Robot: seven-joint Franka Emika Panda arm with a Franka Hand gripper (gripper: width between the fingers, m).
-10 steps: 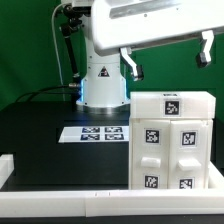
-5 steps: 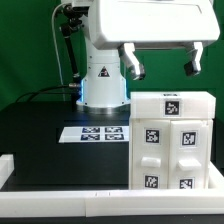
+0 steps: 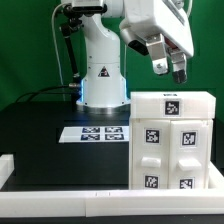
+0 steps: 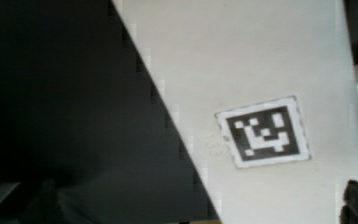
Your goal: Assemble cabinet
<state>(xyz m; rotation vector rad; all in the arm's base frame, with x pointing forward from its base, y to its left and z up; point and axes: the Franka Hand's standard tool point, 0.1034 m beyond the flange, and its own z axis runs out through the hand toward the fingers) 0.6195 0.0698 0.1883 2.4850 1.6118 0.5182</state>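
Note:
The white cabinet [image 3: 171, 140] stands upright on the black table at the exterior view's right, with panelled fronts and several black-and-white tags. My gripper [image 3: 170, 68] hangs in the air above its top, tilted, open and empty, not touching it. In the wrist view the cabinet's white top [image 4: 247, 80] with one tag [image 4: 265, 131] runs across the picture. My dark fingertips [image 4: 357, 200] show only at the picture's edges, wide apart over the cabinet top.
The marker board [image 3: 97, 132] lies flat on the black table next to the cabinet. The robot base [image 3: 102, 80] stands behind it. A low white border [image 3: 60, 192] runs along the table's front and the exterior view's left.
The wrist has turned and tilted: the gripper was level above the cabinet with both fingers spread sideways, and now points at an angle. The cabinet has not moved.

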